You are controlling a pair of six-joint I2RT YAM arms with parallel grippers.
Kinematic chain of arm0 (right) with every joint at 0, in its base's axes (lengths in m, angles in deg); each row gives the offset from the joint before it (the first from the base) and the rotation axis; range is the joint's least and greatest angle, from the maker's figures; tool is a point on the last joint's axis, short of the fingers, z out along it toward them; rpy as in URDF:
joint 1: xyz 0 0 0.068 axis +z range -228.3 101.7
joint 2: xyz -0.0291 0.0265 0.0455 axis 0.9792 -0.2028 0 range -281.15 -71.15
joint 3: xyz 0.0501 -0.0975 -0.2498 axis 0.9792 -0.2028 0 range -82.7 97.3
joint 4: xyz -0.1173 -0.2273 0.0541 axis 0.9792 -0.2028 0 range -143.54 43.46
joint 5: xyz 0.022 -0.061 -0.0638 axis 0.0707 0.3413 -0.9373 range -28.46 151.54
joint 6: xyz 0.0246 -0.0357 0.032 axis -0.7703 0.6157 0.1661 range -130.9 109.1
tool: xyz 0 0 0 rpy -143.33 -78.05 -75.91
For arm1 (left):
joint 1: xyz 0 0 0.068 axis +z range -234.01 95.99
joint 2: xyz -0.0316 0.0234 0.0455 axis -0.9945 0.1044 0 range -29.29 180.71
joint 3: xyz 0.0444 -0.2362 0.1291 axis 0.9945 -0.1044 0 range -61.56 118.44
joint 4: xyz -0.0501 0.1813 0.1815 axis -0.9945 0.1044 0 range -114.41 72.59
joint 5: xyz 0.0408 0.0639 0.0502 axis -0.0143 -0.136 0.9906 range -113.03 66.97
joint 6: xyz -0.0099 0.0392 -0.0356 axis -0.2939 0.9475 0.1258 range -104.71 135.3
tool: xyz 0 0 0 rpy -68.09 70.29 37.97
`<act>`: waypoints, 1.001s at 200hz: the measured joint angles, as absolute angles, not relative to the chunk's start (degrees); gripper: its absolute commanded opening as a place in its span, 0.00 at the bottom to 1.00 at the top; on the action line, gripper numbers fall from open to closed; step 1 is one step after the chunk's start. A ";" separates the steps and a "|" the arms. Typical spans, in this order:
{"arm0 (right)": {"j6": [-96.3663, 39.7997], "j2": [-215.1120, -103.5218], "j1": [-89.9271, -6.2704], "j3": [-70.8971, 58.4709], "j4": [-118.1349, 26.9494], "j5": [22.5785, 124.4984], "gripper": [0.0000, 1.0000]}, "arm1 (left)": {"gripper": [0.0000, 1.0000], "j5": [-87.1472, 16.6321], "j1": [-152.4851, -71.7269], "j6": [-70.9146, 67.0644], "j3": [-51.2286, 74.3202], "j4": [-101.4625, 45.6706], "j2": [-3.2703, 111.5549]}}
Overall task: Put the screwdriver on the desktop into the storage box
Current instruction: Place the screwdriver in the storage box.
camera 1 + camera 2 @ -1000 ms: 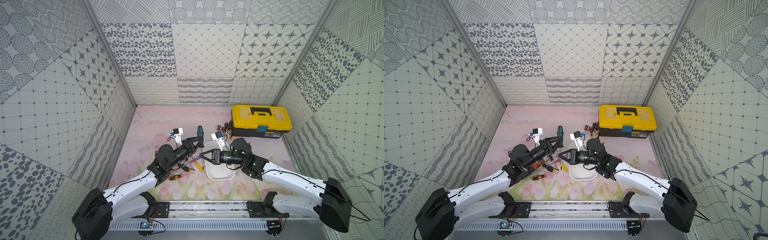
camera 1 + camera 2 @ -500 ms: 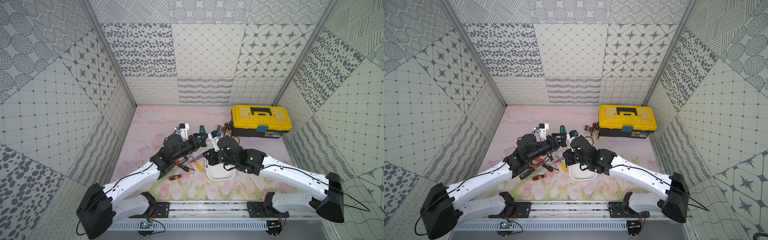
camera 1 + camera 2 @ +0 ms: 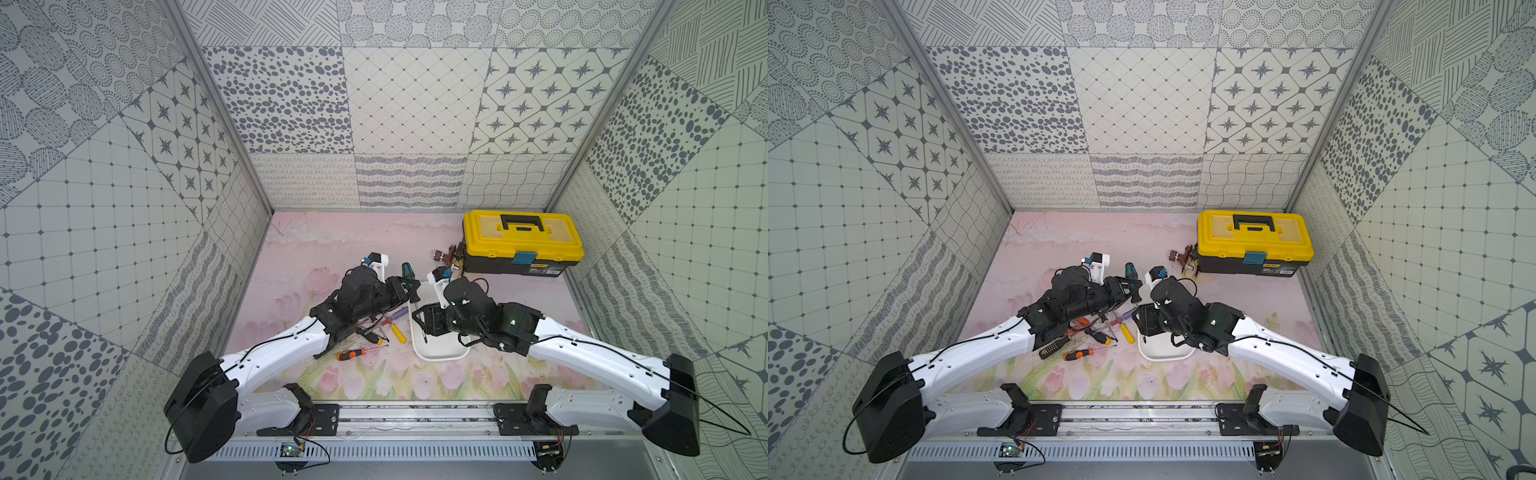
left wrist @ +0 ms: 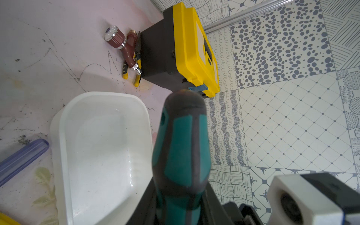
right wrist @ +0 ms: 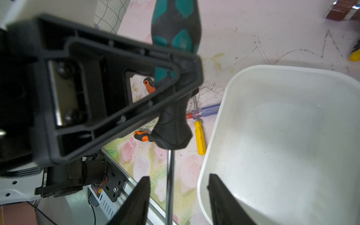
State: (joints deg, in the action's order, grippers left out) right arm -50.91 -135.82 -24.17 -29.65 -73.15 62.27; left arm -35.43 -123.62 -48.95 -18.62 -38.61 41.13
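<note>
The green-handled screwdriver (image 5: 175, 25) is pinched by its handle in the left jaws, its shaft passing between the 2 spread right jaws. The storage box (image 5: 282, 146) lies just beside the right jaws; the shaft should be carried over its rim before release.

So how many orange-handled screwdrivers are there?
2: a lone screwdriver on the desktop near the front rail; a second screwdriver in the pile beside the left arm. That arm may hide more.
</note>
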 measured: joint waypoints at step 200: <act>-66.67 -130.53 -36.00 -47.13 -42.16 94.20 0.14 | 0.00 -40.66 -123.64 -58.44 -25.68 -59.46 43.88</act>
State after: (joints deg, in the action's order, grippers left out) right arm -66.67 -130.53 -36.00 -47.13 -42.16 94.20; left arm -40.66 -123.64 -58.44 -25.68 -59.46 43.88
